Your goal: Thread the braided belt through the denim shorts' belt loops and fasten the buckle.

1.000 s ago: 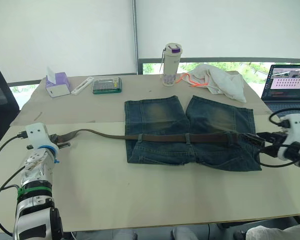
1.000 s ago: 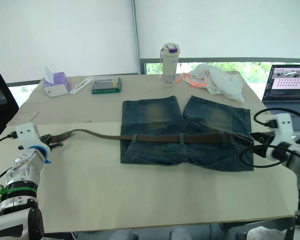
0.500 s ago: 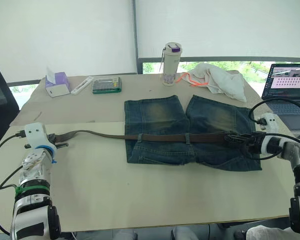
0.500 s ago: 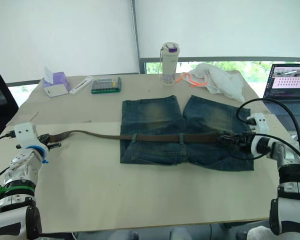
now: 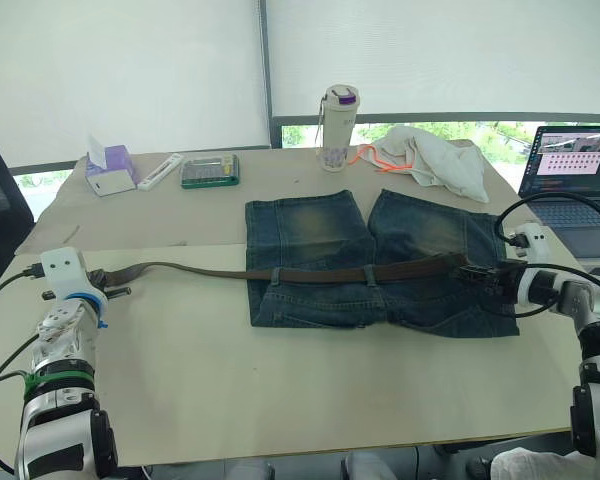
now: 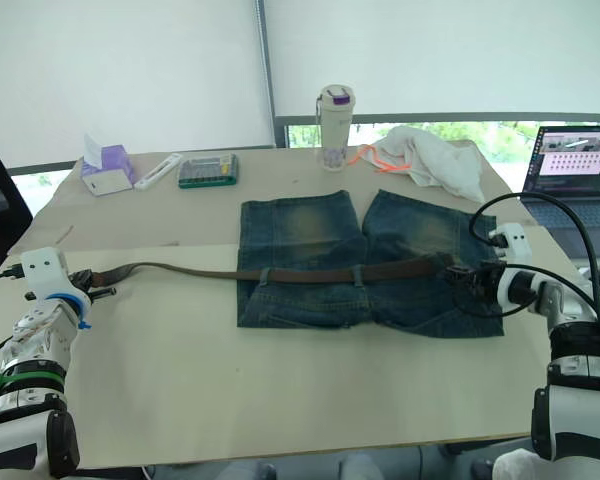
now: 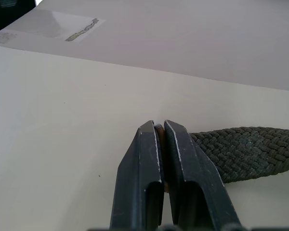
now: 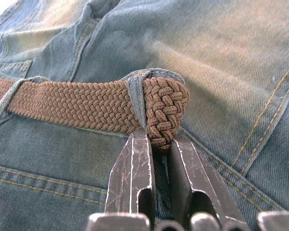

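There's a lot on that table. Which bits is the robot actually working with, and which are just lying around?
In use:
braided belt, each end gripped by a tool
denim shorts
belt loops
left tool
right tool

Just lying about:
bottle
white cloth
tissue box
green case
laptop

A bottle point(image 5: 339, 128) with a purple lid is standing at the far edge of the surface point(image 5: 280, 390), a white cloth point(image 5: 430, 160) with orange cord lying beside it. A tissue box point(image 5: 111, 169), a white remote point(image 5: 161, 171) and a green case point(image 5: 209, 171) are sitting far left. An open laptop point(image 5: 572, 178) is glowing far right.
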You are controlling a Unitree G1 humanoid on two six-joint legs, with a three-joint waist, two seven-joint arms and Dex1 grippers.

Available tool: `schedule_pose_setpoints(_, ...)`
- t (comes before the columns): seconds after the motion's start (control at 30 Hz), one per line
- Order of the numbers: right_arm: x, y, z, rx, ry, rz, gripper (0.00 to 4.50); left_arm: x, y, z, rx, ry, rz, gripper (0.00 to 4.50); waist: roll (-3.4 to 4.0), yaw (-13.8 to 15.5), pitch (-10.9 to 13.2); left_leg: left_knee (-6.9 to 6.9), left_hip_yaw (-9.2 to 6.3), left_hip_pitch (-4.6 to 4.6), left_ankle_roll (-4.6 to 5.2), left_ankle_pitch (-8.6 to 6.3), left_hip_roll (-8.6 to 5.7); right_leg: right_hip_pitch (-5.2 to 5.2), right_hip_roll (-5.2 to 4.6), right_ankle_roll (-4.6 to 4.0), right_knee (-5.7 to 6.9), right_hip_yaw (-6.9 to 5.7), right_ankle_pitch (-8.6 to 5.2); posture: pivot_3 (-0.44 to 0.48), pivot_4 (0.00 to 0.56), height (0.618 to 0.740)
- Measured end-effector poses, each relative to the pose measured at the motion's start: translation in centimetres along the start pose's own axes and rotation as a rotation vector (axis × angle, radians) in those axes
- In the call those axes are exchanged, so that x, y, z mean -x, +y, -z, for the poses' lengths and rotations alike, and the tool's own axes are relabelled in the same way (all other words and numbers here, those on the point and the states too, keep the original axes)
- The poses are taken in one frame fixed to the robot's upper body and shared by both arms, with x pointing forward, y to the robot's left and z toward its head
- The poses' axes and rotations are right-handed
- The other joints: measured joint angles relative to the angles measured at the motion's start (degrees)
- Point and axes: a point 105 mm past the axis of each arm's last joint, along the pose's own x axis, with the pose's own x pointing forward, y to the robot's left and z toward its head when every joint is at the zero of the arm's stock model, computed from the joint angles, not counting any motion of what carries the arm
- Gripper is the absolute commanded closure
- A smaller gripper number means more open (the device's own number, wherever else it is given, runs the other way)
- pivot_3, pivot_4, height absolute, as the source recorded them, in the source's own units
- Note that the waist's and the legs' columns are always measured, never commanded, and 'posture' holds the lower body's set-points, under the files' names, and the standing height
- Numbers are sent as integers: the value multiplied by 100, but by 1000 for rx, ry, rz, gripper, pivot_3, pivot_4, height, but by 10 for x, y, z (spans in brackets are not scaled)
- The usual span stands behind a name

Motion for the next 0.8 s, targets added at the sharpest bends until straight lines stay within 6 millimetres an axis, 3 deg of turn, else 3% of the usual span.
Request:
schedule_pose_setpoints(0.03, 0, 0, 0, 1, 1, 2, 4422, 0, 0, 0, -1, -1, 3, 4500, 0, 0, 0, 0, 0, 0, 0, 0, 0, 0, 0, 0, 0, 0, 0, 0, 150, 740)
schedule_pose_setpoints(0.2, 1, -2, 3, -2, 2, 11, 4422, 2, 4, 0, -26, -1, 13, 2809, 0, 6, 0, -1, 0, -1, 0, 0, 0, 0, 0, 0, 1, -1, 0, 0, 150, 740)
schedule_pose_setpoints(0.37, 6, -2, 6, 0, -14, 16, 4422, 7, 52, 7, -159, 95, -191, 1171, 0, 15, 0, 0, -3, -1, 1, 0, -1, -1, 0, -1, 8, -2, 0, 0, 150, 740)
schedule_pose_setpoints(0.47, 9, -2, 7, 1, -18, 21, 4422, 8, 60, 6, -222, 110, -261, 78, -3, 49, 1, 1, -4, -2, 1, -1, -3, -1, -3, 0, 5, -6, 0, 0, 150, 740)
schedule_pose_setpoints(0.5, 10, -1, 8, -2, -20, 19, 4422, 7, 59, 2, -237, 100, -269, 28, -8, 65, 1, 2, -7, -3, 0, -1, -3, 0, -3, 0, 5, -11, 0, 0, 150, 740)
schedule_pose_setpoints(0.57, 12, 1, 8, 1, -25, 19, 4422, -1, 45, -17, -226, 29, -224, 28, -16, 103, 2, 4, -7, -7, -1, 0, -3, -1, -4, -1, 5, -14, 1, 0, 150, 740)
schedule_pose_setpoints(0.63, 14, 4, 9, 1, -25, 13, 4422, -10, 6, -46, -163, -89, -65, 28, -18, 146, 1, 11, -4, -8, -2, 0, -6, 1, -9, -1, 1, -15, 1, 0, 150, 740)
schedule_pose_setpoints(0.7, 14, 9, 7, 9, -39, -8, 4422, -11, -47, -73, -155, -204, 158, 28, -18, 156, 1, 11, 0, -11, -2, -1, -8, 3, -11, 0, 4, -14, 2, 0, 150, 740)
schedule_pose_setpoints(0.73, 15, 11, 8, 10, -45, -14, 4422, -7, -84, -83, -162, -244, 328, 28, -18, 153, 0, 12, 1, -13, -1, -1, -7, 4, -11, 1, 8, -13, 2, 0, 150, 740)
schedule_pose_setpoints(0.8, 15, 13, 7, 14, -53, -18, 4422, 4, -141, -83, -154, -239, 576, 28, -13, 136, -2, 16, 7, -14, 1, -2, -9, 7, -11, 3, 8, -10, 3, 0, 150, 740)
